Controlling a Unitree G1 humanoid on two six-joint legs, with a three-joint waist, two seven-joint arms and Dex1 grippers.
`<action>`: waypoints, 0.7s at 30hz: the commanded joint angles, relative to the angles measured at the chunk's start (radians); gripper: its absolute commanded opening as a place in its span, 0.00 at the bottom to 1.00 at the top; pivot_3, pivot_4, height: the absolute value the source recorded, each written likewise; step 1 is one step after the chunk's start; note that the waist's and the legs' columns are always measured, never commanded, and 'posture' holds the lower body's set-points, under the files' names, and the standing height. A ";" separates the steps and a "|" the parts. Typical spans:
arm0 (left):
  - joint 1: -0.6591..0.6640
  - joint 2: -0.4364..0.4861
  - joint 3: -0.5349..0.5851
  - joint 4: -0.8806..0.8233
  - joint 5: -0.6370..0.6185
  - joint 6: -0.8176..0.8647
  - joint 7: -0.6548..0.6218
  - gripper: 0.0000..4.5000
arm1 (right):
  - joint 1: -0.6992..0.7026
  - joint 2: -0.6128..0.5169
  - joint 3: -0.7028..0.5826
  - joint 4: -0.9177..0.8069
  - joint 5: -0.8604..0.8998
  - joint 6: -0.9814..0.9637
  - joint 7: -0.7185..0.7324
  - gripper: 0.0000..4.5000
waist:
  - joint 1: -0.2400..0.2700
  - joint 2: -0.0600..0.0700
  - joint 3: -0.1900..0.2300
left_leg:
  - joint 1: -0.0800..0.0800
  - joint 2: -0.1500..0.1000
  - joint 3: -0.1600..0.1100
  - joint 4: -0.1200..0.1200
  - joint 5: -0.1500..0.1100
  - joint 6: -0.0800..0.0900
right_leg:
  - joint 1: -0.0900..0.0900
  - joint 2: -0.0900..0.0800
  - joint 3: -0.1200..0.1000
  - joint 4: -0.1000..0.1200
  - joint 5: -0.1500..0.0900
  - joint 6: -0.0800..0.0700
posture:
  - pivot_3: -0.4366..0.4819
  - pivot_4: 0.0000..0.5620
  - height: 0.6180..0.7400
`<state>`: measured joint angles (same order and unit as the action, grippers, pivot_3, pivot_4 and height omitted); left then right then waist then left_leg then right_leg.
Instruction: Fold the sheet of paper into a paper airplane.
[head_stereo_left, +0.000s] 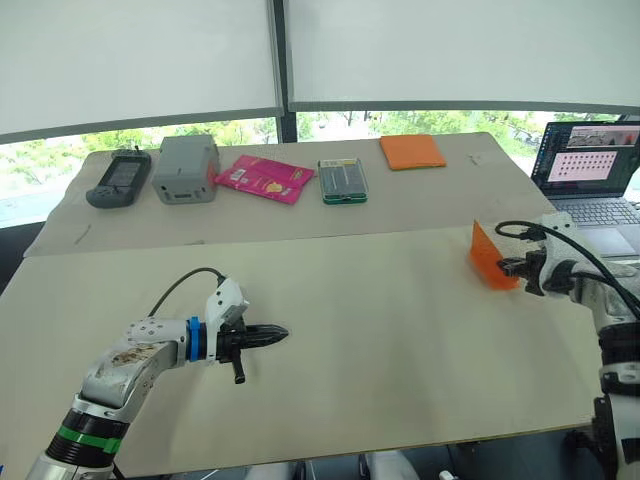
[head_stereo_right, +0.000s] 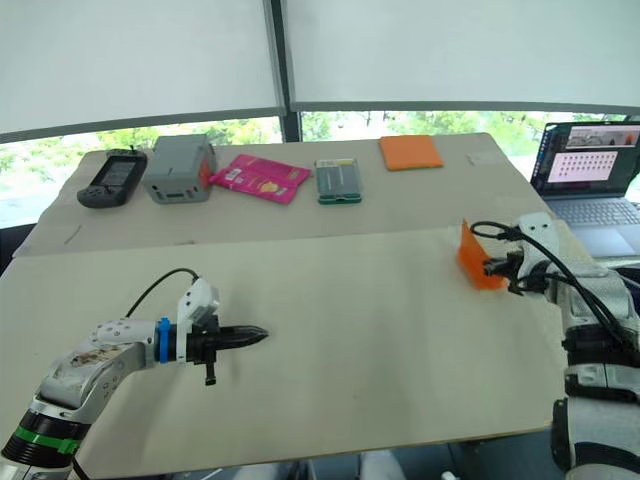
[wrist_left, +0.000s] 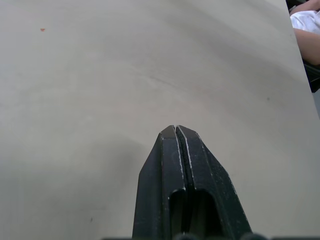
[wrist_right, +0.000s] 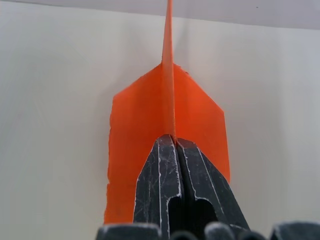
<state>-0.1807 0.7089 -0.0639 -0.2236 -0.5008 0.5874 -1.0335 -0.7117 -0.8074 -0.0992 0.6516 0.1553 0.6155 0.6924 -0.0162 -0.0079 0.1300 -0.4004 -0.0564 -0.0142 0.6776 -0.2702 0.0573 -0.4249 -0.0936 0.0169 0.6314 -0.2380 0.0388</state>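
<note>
The sheet of paper (head_stereo_left: 488, 256) is bright orange and folded into a small upright wedge near the right edge of the near table. My right gripper (head_stereo_left: 508, 267) is shut on it. In the right wrist view the fold (wrist_right: 168, 80) rises between the closed fingertips (wrist_right: 161, 150), with flaps (wrist_right: 137, 120) spreading to both sides. My left gripper (head_stereo_left: 278, 334) hovers low over the bare tabletop at the front left, shut on nothing, its fingers (wrist_left: 172, 150) pressed together.
On the far table lie a black handheld device (head_stereo_left: 119, 178), a grey box (head_stereo_left: 186, 168), a pink packet (head_stereo_left: 264, 178), a green-edged case (head_stereo_left: 342, 180) and an orange pad (head_stereo_left: 412, 151). A laptop (head_stereo_left: 588, 170) stands at the right. A person's arm (wrist_left: 306, 37) is beyond the table edge.
</note>
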 joint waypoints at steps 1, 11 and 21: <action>0.012 0.011 0.013 -0.027 0.007 -0.017 0.000 0.00 | -0.036 -0.014 0.009 0.065 -0.035 -0.078 0.010 0.01 | 0.006 0.000 0.000 | 0.000 0.000 0.000 0.000 0.000 0.000 | 0.000 0.000 0.000 0.000 0.000 0.000 | 0.48 0.27 1.00; 0.007 0.000 0.010 -0.024 0.006 -0.018 0.004 0.00 | -0.020 -0.010 -0.039 0.075 -0.009 -0.081 0.018 0.29 | 0.007 0.000 0.000 | -0.001 0.000 0.000 0.001 0.000 -0.001 | 0.000 -0.001 0.000 -0.001 0.001 0.001 | 0.48 0.27 1.00; -0.040 -0.010 0.075 -0.009 -0.080 0.075 0.021 0.00 | 0.123 -0.095 -0.178 -0.423 0.172 0.137 0.112 0.99 | 0.010 0.001 0.000 | -0.002 0.000 0.000 0.001 -0.001 0.001 | -0.001 -0.001 -0.001 -0.001 0.001 0.001 | 0.48 0.27 1.00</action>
<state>-0.2043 0.6936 -0.0158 -0.2210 -0.5545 0.6384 -1.0223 -0.5862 -0.8866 -0.2340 0.3406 0.2679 0.7263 0.7712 -0.0065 -0.0070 0.1303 -0.4027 -0.0564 -0.0149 0.6789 -0.2715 0.0596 -0.4257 -0.0943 0.0162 0.6308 -0.2375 0.0399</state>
